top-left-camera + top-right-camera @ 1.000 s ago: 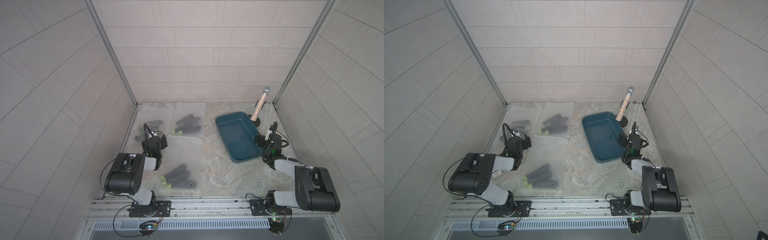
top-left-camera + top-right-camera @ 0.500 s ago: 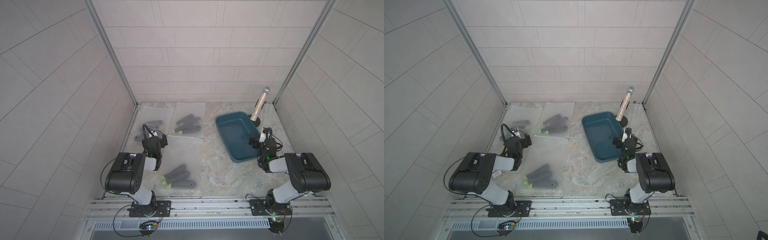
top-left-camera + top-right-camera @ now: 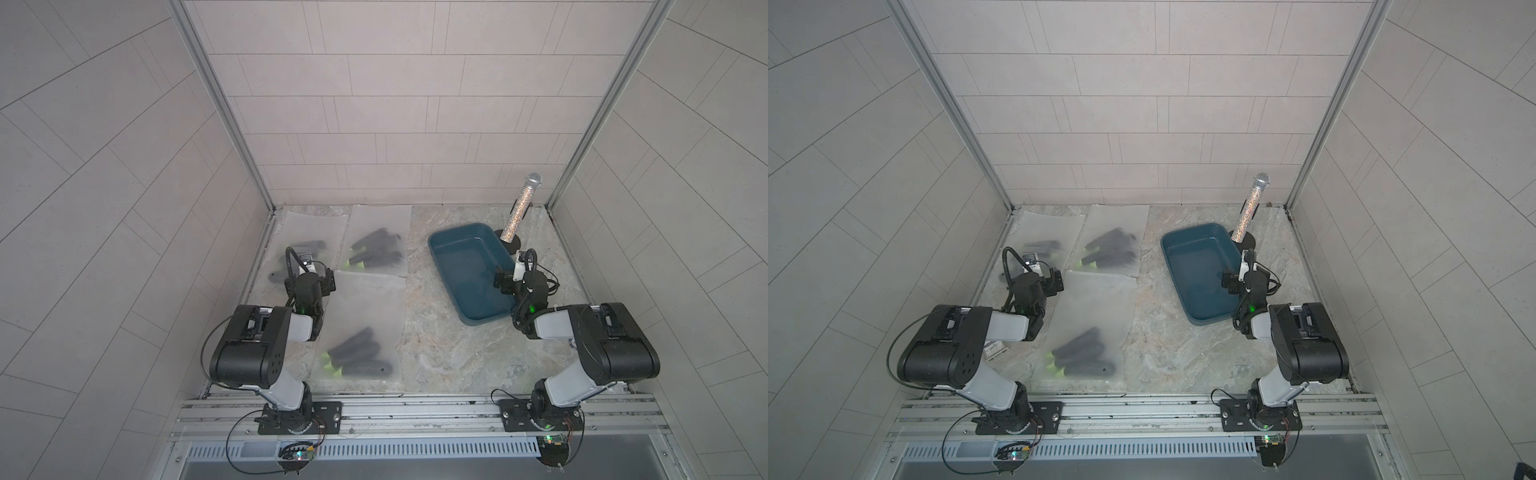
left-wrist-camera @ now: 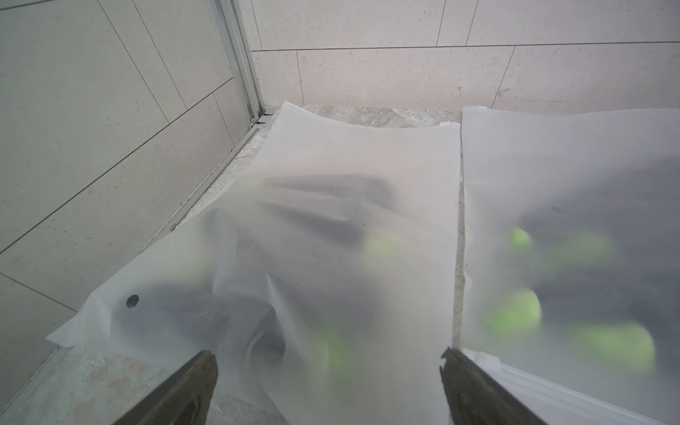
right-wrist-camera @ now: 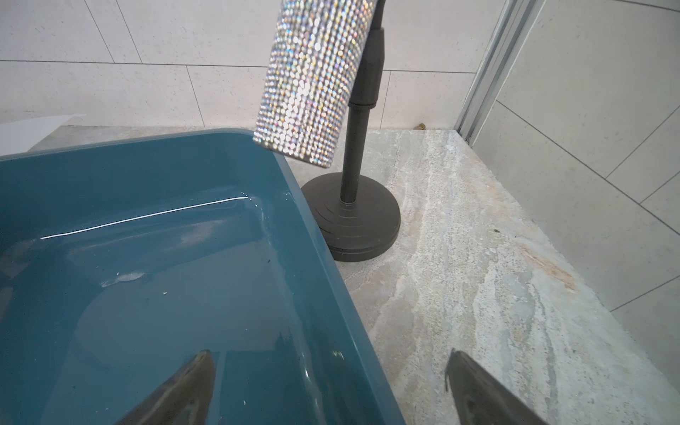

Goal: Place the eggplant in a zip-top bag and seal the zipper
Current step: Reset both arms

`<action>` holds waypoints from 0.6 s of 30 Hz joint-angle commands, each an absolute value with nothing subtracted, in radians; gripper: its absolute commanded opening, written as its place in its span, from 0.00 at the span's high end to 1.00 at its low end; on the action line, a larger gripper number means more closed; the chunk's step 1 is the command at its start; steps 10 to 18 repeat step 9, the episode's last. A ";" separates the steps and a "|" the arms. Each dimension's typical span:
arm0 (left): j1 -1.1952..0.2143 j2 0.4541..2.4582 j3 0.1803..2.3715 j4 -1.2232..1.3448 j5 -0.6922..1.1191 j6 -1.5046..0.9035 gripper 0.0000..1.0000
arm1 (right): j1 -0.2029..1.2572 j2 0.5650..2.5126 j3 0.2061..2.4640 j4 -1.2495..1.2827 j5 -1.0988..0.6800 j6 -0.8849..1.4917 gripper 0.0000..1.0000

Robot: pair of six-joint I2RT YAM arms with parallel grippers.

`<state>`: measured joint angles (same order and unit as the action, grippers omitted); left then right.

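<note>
No text, label or number can be read

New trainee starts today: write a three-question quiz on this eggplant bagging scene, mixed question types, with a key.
1. How many bags hold eggplants?
2. True or false: the blue tub holds none of them.
3. The left pincer is: A) open above a bag; B) shut on a bag; C) shut on the tub.

Key: 1) three; 2) true; 3) A.
</note>
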<state>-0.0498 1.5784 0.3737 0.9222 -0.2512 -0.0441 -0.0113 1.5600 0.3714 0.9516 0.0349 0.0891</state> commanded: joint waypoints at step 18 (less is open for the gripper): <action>-0.048 1.581 0.392 0.925 -0.251 -0.034 0.00 | -0.006 1.567 0.375 0.934 0.045 0.076 0.00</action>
